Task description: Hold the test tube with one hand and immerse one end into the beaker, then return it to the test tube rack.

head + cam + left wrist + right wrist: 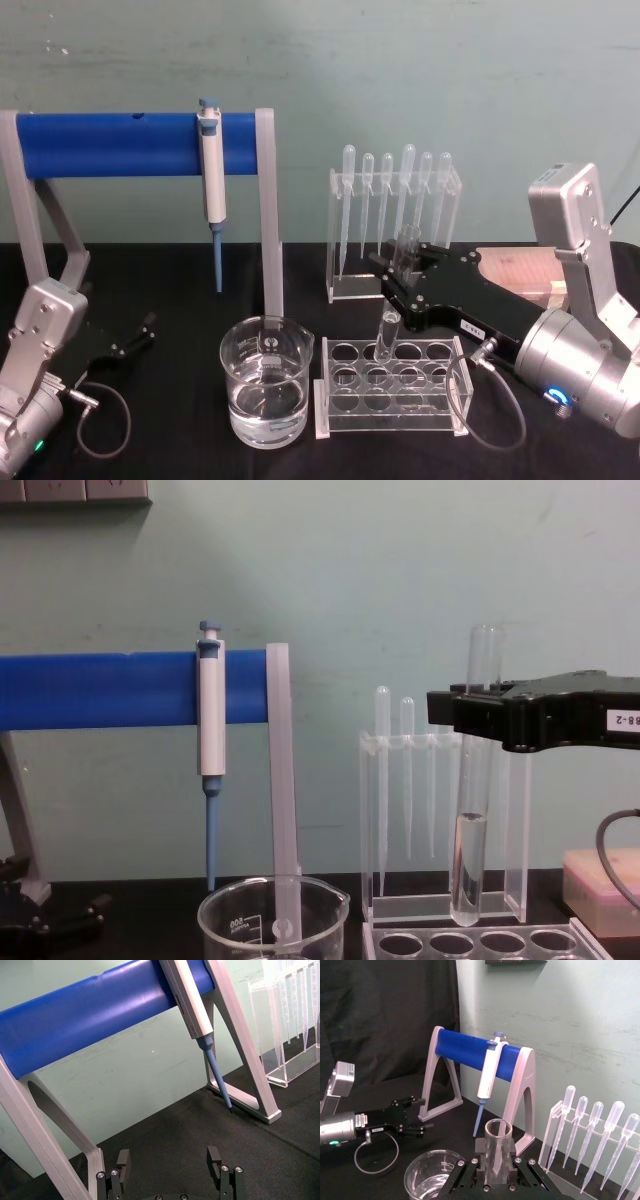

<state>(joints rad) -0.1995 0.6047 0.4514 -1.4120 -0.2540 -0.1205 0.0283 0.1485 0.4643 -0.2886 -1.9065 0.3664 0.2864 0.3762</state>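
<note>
My right gripper [400,262] is shut on the upper part of the test tube [386,338], holding it upright. In the chest view the test tube [470,860] hangs from the right gripper [478,712], with its round bottom just above the clear tube rack [480,945] and clear liquid in its lower part. The beaker [265,390], part full of clear liquid, stands left of the rack [455,385], apart from the tube. In the right wrist view the tube's open rim [497,1130] rises between the fingers [512,1172], and the beaker [432,1175] sits beyond. My left gripper [135,335] rests open at the far left of the table.
A grey stand with a blue bar [110,143] holds a blue-and-white pipettor [212,180] behind the beaker. A clear holder with several plastic pipettes [395,215] stands behind the rack. A pink box [520,268] lies at the right. Black cloth covers the table.
</note>
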